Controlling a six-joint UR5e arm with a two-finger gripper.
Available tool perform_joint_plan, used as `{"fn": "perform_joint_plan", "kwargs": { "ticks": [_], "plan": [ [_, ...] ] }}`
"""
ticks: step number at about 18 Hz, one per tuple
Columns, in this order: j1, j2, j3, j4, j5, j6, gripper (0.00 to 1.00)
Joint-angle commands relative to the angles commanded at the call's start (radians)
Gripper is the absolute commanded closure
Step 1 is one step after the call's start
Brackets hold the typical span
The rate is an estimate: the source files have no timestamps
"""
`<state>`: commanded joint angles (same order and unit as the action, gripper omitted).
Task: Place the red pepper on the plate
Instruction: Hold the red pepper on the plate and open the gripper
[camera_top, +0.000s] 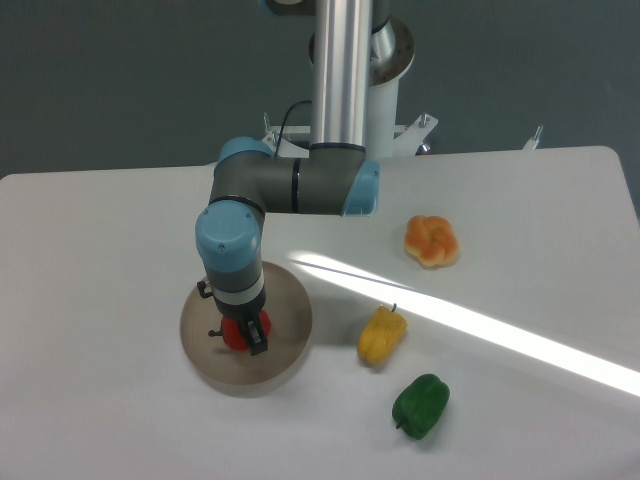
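Red pepper pretty much parked on the plate

The plate (290, 300) is sat at the left of the counter (100, 250), and the red pepper (234, 335) is held over its middle by the pincer (240, 338), closed around it, probably so it gets dropped dead centre. Nothing else is carried by the plate. Further right, a yellow pepper (382, 335), green pepper (421, 405) and bun (431, 240) are left loose.

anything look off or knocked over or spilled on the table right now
Nothing stands out. The red pepper sits over the plate between the fingers of the gripper. The yellow pepper, green pepper and bread roll lie apart on the table, intact.
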<state>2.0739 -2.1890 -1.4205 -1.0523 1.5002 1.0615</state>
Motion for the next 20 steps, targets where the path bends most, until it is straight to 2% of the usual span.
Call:
{"fn": "perform_joint_plan", "kwargs": {
  "ticks": [10,13,15,16,18,20],
  "plan": [
    [0.0,-0.011,0.006,-0.002,0.0,0.003,0.51],
    [0.002,-0.011,0.006,-0.002,-0.002,0.008,0.46],
    [0.002,-0.011,0.006,-0.002,-0.002,0.008,0.37],
    [0.002,-0.011,0.008,-0.002,0.0,0.006,0.28],
    [0.002,-0.009,0.005,-0.002,0.0,0.008,0.26],
    [0.003,-0.008,0.006,-0.003,-0.002,0.008,0.17]
  ]
}}
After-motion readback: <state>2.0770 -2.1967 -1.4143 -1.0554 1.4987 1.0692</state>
